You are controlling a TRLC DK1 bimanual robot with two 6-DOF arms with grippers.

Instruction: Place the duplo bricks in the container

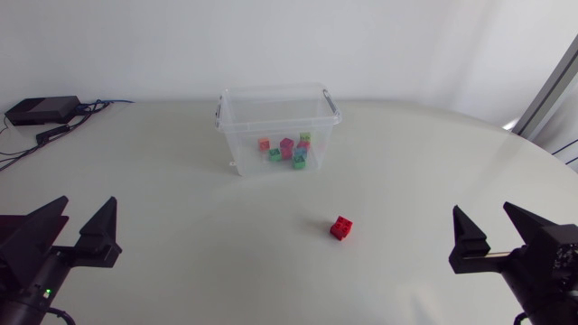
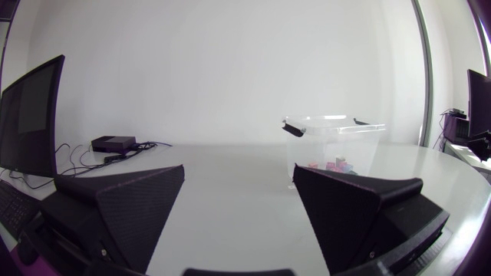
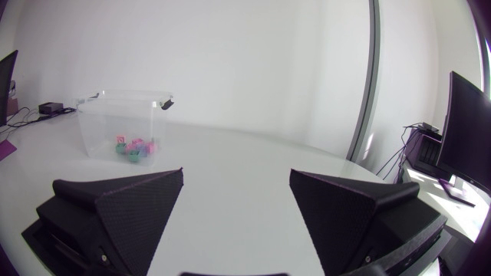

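Sitting toward the far side of the pale surface [image 1: 163, 181], the clear container [image 1: 278, 113] holds several small coloured duplo bricks [image 1: 287, 150]. One red duplo brick [image 1: 341, 227] lies outside, nearer than the container and slightly to its right. Well nearer than the container, on either side, the left end effector [image 1: 88, 206] and right end effector [image 1: 481, 209] rest with fingers spread apart.

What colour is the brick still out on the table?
Red. The brick sits alone, in front of the container; the head view shows it best.
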